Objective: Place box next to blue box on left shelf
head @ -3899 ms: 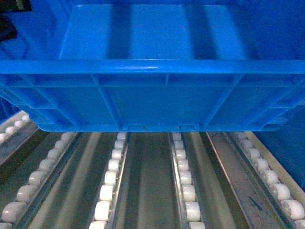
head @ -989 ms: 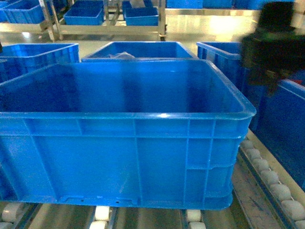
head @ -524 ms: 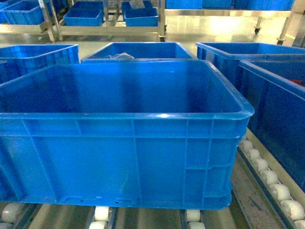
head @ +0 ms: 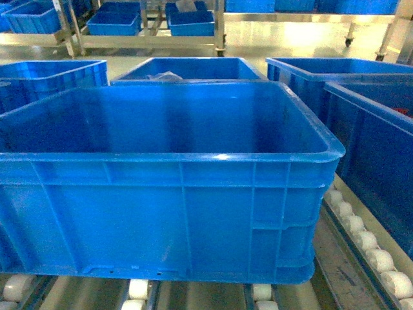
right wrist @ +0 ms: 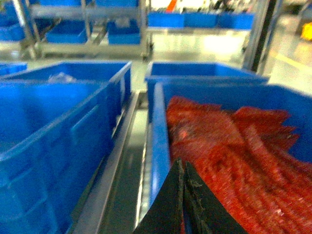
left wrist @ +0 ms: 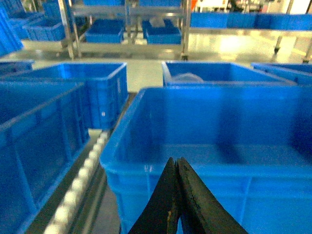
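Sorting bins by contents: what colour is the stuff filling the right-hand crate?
Red, seen best in the right wrist view.

Box (head: 161, 194) on shelf (head: 361, 248) rollers, between neighbouring crates (head: 381, 148); another crate (head: 187, 68) behind.

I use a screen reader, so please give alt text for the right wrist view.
The right gripper, shut and empty, points at a blue plastic crate full of red mesh material. Left of it, across a steel rail, stands another large bright-blue plastic crate.

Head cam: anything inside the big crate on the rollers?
No. The crate in front shows only its smooth bare blue floor and walls, and it sits on the white rollers.
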{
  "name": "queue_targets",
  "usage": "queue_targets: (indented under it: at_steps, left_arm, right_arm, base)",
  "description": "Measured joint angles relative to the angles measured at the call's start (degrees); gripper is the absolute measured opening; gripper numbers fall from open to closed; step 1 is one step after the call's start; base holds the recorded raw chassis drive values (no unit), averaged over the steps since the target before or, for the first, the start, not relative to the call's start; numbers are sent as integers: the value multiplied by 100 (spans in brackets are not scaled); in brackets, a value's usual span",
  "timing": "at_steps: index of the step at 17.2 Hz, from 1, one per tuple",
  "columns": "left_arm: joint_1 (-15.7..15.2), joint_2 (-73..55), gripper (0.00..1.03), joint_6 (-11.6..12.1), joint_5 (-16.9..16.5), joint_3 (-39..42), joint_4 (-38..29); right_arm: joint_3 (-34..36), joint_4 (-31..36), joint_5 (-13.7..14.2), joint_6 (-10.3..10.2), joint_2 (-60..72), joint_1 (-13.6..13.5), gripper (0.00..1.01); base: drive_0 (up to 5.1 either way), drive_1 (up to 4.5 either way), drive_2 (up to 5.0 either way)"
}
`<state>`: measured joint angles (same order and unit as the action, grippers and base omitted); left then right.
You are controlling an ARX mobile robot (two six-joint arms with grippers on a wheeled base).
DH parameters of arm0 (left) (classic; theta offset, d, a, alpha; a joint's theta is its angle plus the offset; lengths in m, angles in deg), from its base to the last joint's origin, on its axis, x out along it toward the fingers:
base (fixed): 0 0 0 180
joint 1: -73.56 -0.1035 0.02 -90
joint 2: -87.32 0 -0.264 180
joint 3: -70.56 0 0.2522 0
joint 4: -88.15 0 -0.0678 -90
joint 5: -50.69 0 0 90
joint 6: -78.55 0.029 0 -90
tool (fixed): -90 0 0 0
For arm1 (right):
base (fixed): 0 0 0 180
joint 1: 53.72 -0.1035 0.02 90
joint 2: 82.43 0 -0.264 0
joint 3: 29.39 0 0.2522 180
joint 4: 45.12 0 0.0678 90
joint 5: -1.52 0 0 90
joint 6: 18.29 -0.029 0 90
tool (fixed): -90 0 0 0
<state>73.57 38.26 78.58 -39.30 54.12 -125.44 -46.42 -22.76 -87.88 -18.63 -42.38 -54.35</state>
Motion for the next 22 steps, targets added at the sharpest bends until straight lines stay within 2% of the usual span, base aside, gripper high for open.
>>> queue_targets:
  at_steps: [1,2,8,15,16,17,19,22]
  left_arm:
    - [-2,199,2,-2,7,149,376]
    - [7,518,2,-2,-4,177,605]
    - [0,2361,2,-2,0,184,2201]
    - [0,3637,2,-2,0,184,3453]
    - [0,3783,2,-2,0,184,3613]
    - [0,3901,2,-2,17,184,3742]
    - [0,4883,2,-2,13,181,4739]
    - [0,4870,2,-2,0,181,4763]
  right_arm:
    - [190,291,11,-2,-33,103,1]
    - [254,-70,-68,0,-214,76,1]
    - [256,-1456,-66,0,-1851,63,1]
    - [256,-2535,-66,0,-2935,63,1]
    - [254,-2756,-66,-2,-3095,63,1]
    - [251,-3668,-72,-2,-3851,63,1]
    - [251,-3665,-66,0,-3974,63,1]
    - [251,-3637,-63,0,-3980,63,1]
  base:
    - [0,0,0]
    - [0,0,0]
    - [0,0,0]
    - [0,0,0]
    - [0,0,0]
    - [0,0,0]
    - [0,0,0]
    - [0,0,0]
